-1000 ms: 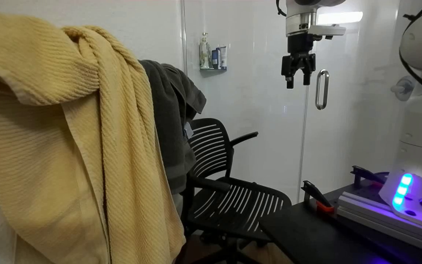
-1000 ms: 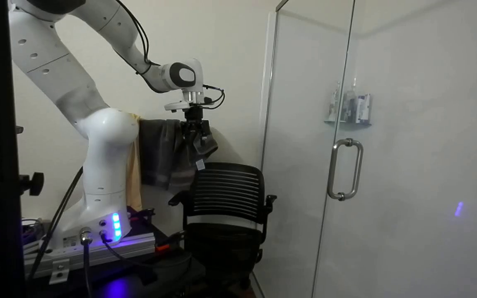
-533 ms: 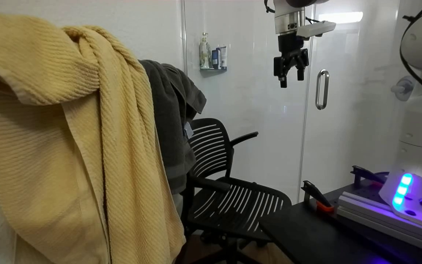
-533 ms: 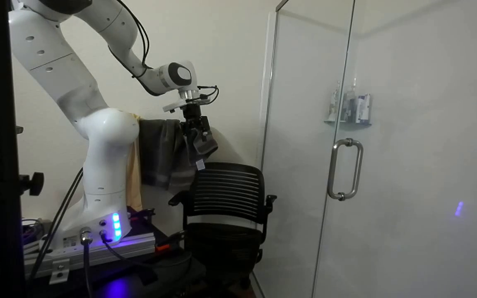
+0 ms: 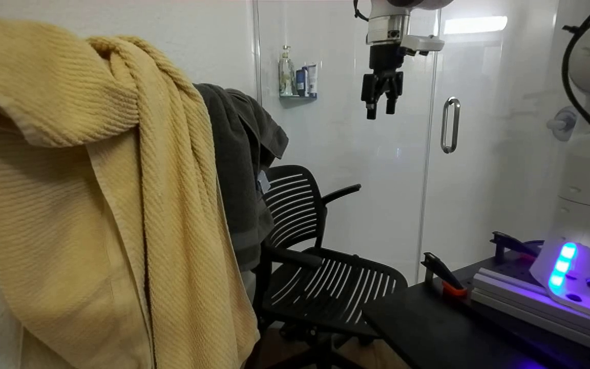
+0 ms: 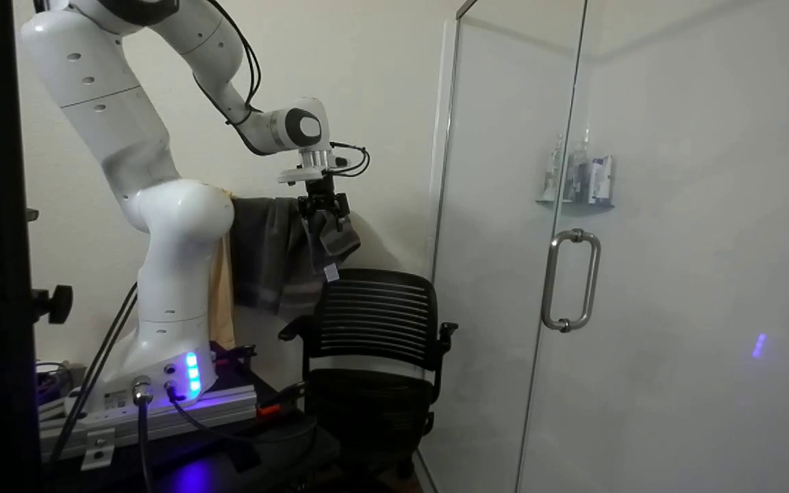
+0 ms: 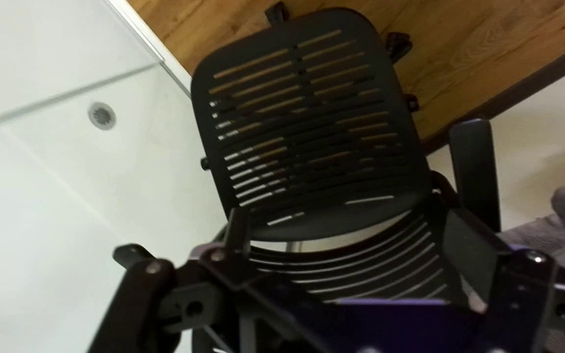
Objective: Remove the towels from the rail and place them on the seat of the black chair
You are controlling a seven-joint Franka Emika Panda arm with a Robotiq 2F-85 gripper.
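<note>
A yellow towel (image 5: 187,215) and a dark grey towel (image 5: 238,174) hang side by side along the wall; the rail is hidden under them. Both towels also show in an exterior view, the grey one (image 6: 268,253) behind my gripper and the yellow one (image 6: 222,294) mostly behind the arm. The black chair (image 5: 336,287) stands below, its slatted seat (image 7: 307,122) bare. My gripper (image 5: 381,108) points down in the air above the chair, apart from the towels. In the wrist view its fingers (image 7: 348,228) are wide apart with nothing between them. Part of the grey towel (image 7: 540,240) shows at the right edge there.
A glass shower door with a metal handle (image 5: 450,125) stands behind. A corner shelf (image 5: 297,96) holds several bottles. The black table (image 5: 428,328) with clamps (image 5: 443,271) reaches close to the chair seat. Chair armrests (image 5: 341,193) stick up beside the seat.
My gripper has moved left in an exterior view, closer to the grey towel's side. It tilted briefly and is nearly upright again. The towels and chair have not moved.
</note>
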